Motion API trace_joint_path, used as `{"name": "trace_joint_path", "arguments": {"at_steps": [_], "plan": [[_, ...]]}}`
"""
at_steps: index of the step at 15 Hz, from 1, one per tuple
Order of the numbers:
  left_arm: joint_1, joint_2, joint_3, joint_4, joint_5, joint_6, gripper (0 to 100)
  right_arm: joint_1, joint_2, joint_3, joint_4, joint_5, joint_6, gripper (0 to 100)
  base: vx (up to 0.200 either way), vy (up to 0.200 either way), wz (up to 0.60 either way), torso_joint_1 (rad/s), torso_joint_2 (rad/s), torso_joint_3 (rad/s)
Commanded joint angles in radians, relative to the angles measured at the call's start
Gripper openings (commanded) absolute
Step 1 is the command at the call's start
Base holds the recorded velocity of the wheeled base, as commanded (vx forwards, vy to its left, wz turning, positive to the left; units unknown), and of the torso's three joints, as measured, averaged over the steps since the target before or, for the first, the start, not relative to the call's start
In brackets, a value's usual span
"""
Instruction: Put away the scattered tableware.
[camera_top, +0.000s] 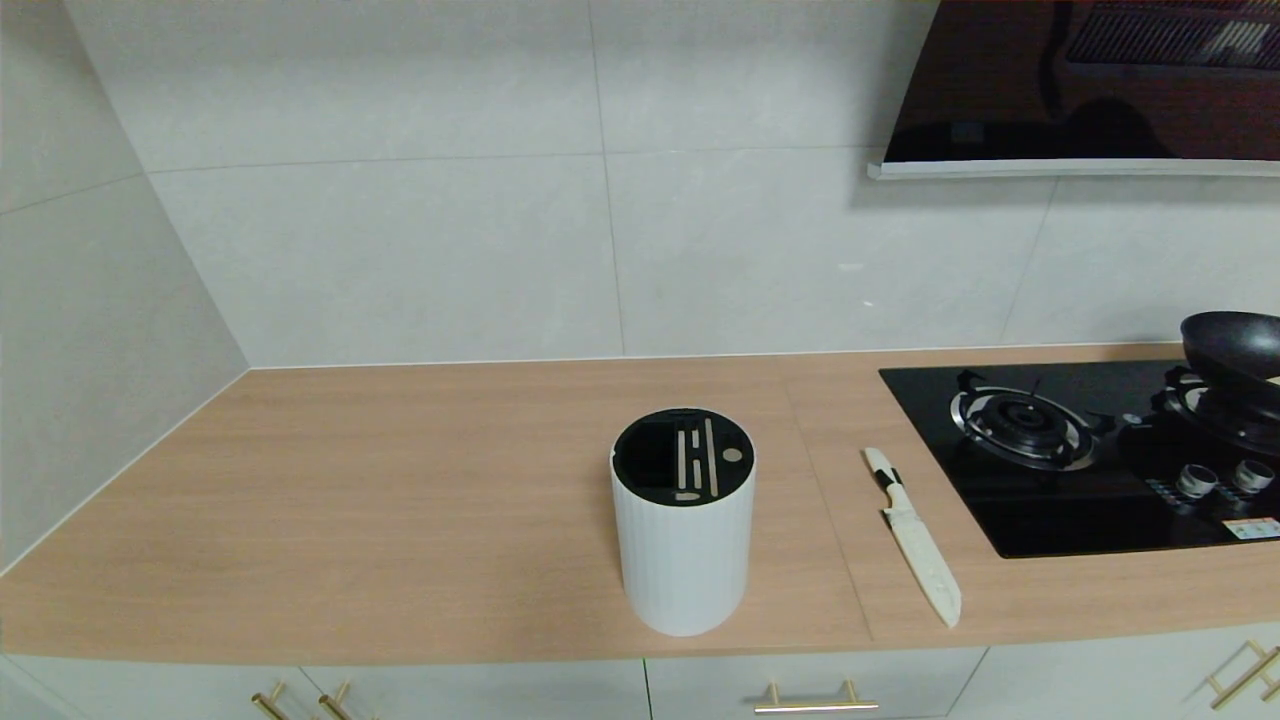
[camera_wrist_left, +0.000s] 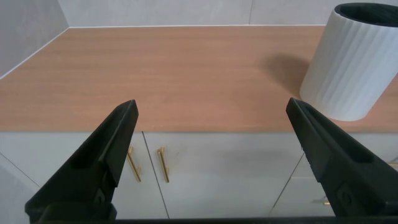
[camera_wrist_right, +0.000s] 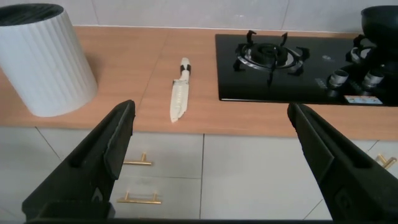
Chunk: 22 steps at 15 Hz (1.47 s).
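Left tool (camera_wrist_left: 210, 109) and right tool (camera_wrist_right: 210, 107) hang spread wide; the knife (camera_top: 912, 540) — light, stiff, flat on the desk (camera_top: 400, 500) — looks best gripped across its handle (camera_top: 882, 470)

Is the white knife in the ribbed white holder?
No, the white knife lies flat on the wooden counter, apart from the ribbed white cylindrical holder.

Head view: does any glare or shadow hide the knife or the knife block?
Head view: no; the knife and knife block are evenly lit, and reflections sit on the range hood. Left wrist view: the knife block throws a faint shadow on the countertop.
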Motion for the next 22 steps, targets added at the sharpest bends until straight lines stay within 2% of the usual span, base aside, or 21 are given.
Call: {"name": "trace_joint_path", "arguments": {"at_steps": [1,3,4,9,12,19,22], "plan": [[0.0,0.0,0.0,0.0,0.001,-0.001,100,0.023,0.078,-0.136,0.021,0.023,0.009,100,0.0,0.0,0.0,0.0,0.0,0.0],[0.0,0.0,0.0,0.0,0.001,-0.001,100,0.053,0.19,-0.179,0.031,0.074,0.009,100,0.0,0.0,0.0,0.0,0.0,0.0],[0.0,0.0,0.0,0.0,0.001,-0.001,100,0.075,0.336,-0.196,0.025,0.11,0.008,100,0.0,0.0,0.0,0.0,0.0,0.0],[0.0,0.0,0.0,0.0,0.001,-0.001,100,0.079,0.679,-0.299,0.001,0.117,0.003,100,0.0,0.0,0.0,0.0,0.0,0.0],[0.0,0.0,0.0,0.0,0.001,-0.001,100,0.079,0.915,-0.346,-0.126,0.117,0.002,100,0.0,0.0,0.0,0.0,0.0,0.0],[0.0,0.0,0.0,0.0,0.001,-0.001,100,0.087,1.495,-0.435,-0.548,0.104,0.015,100,0.0,0.0,0.0,0.0,0.0,0.0],[0.0,0.0,0.0,0.0,0.001,-0.001,100,0.133,1.678,-0.495,-0.663,0.031,0.011,100,0.0,0.0,0.0,0.0,0.0,0.0]]}}
